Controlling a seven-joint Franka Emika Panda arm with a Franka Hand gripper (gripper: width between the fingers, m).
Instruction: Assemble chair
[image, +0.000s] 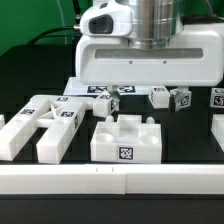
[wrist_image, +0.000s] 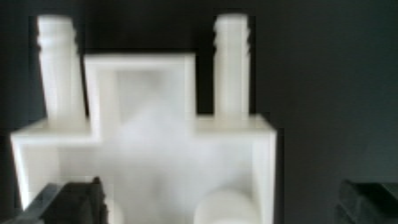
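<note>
A chunky white chair block with a tag on its front lies at the table's front centre. The wrist view shows it from above as a white piece with a hollow square middle and two pegs pointing away. My gripper hovers over it, open. One dark finger stands over the piece and the other beyond its right side, and neither touches it. In the exterior view the gripper's white housing hangs above and behind the block. A slotted chair panel lies at the exterior view's left.
Small tagged white cubes sit in a row behind the block, with the marker board at the back left. A long white rail runs along the table's front edge. Another white part shows at the right edge.
</note>
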